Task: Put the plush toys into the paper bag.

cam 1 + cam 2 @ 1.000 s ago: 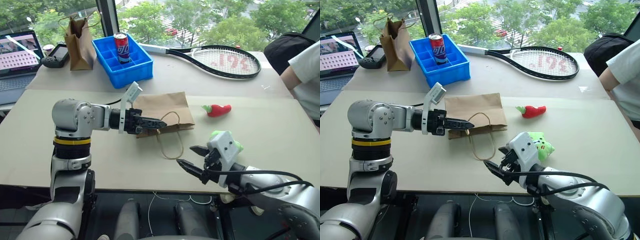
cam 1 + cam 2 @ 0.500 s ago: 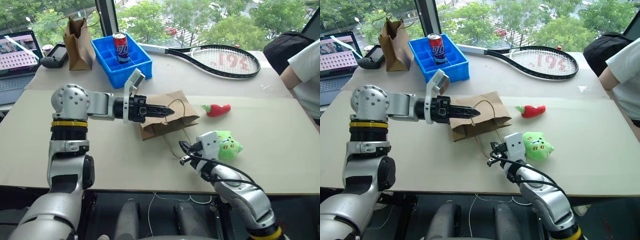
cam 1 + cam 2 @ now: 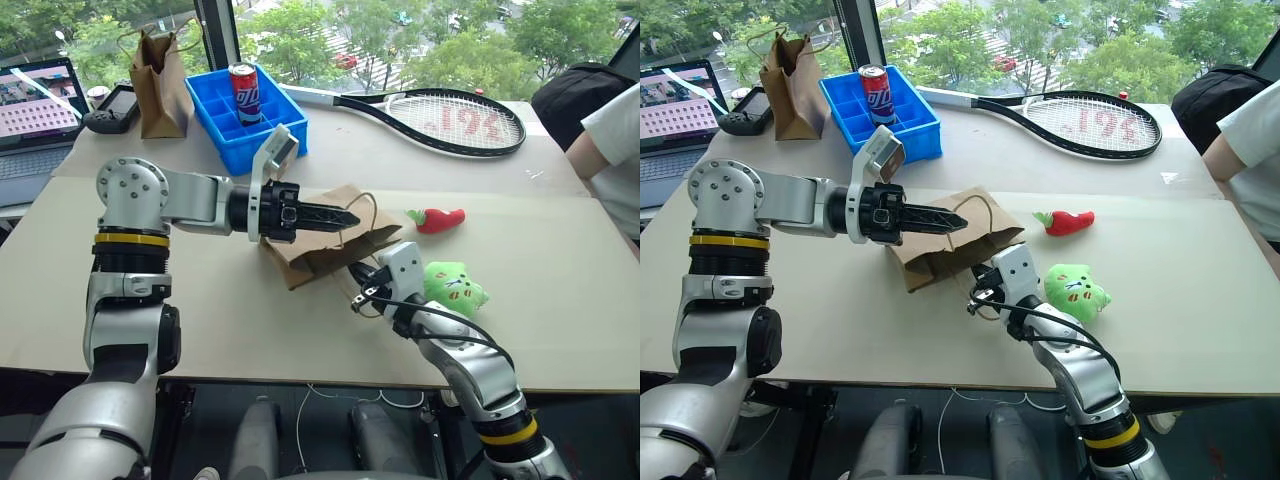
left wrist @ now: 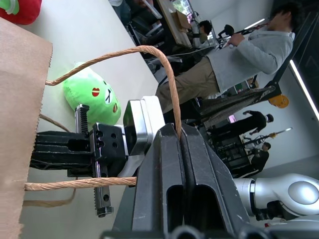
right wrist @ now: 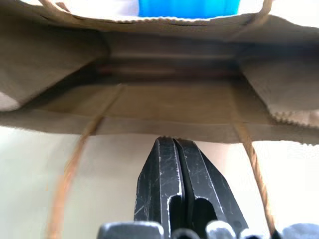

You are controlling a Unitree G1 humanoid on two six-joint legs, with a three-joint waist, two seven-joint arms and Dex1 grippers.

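Note:
The wide brown paper bag (image 3: 320, 245) lies on its side mid-table, mouth toward me. My left gripper (image 3: 352, 217) is shut on its upper cord handle (image 4: 149, 50) and holds the top wall lifted, so the mouth (image 5: 174, 99) gapes. My right gripper (image 3: 356, 273) is shut just outside the mouth's lower edge, and the lower handle's cords run past it on both sides. The green plush toy (image 3: 455, 287) sits on the table just right of the right wrist. The red chili toy (image 3: 438, 219) lies further back, right of the bag.
At the back stand a blue bin (image 3: 270, 130) holding a can (image 3: 243, 92), a narrow crumpled brown bag (image 3: 160, 90), a tennis racket (image 3: 440, 120) and a laptop (image 3: 35, 100). A person's arm (image 3: 610, 140) shows at the right edge.
My left gripper has risen with the handle, lifting the bag's top wall and opening the mouth. My right gripper has moved forward to the mouth and gone from open to shut.

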